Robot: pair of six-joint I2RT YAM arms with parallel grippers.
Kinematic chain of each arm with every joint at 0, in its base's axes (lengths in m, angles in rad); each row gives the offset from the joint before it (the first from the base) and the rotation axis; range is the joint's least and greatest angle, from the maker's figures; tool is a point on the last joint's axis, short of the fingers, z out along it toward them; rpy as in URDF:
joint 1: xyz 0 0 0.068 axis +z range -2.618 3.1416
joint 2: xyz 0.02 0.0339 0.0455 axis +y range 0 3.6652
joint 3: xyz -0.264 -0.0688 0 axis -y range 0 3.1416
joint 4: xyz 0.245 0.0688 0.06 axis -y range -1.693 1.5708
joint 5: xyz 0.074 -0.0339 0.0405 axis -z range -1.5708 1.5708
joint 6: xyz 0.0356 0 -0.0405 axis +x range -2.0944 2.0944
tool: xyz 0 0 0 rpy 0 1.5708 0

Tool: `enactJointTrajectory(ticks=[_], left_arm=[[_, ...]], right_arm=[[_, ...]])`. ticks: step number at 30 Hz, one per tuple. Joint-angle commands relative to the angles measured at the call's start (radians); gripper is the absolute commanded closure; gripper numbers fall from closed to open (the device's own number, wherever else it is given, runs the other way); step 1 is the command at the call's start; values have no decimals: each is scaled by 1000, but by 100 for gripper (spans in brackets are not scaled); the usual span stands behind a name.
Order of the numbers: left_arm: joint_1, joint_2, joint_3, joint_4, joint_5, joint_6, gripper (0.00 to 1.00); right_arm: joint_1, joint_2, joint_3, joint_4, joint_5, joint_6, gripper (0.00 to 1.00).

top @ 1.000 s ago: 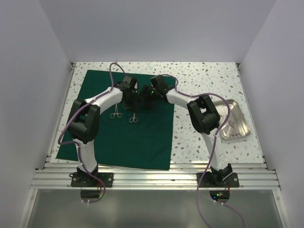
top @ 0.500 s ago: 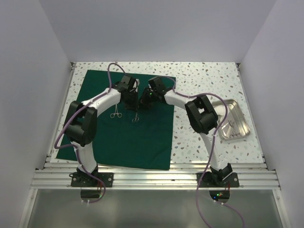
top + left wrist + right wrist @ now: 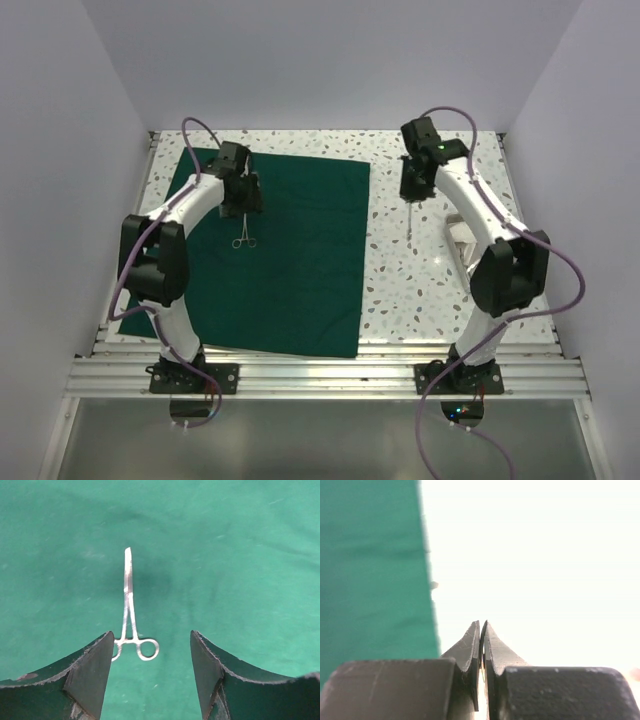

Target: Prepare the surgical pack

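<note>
The surgical pack [image 3: 300, 270] lay flat as a broad green sheet over the left and centre of the tabletop [image 3: 430, 290]. The left end effector [image 3: 151, 634] hung spread above forceps [image 3: 129, 615] resting on the cloth's upper left. The right end effector [image 3: 412, 195], at upper right, was pressed together, apparently pinching a slim instrument [image 3: 411, 225]. The cloth looked light and limp and would likely sag, so a corner or hem seemed the best hold.

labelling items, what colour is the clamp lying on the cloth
Shiny silver; the clamp shows best in the left wrist view, against the green cloth.
</note>
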Motion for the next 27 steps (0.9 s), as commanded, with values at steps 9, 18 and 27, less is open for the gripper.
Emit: enactJointTrajectory(ticks=[9,18,27], left_arm=[[-11,46,58,-98,-191,-22,31],[-11,96,107,-109,-176,27,21],[-12,202,168,-136,-187,43,46]], right_arm=[[-219,-35,-149,-111,795,-392,100],[-299,190,-68,-46,808,-437,99],[-267,82,19,-210,565,-253,45]])
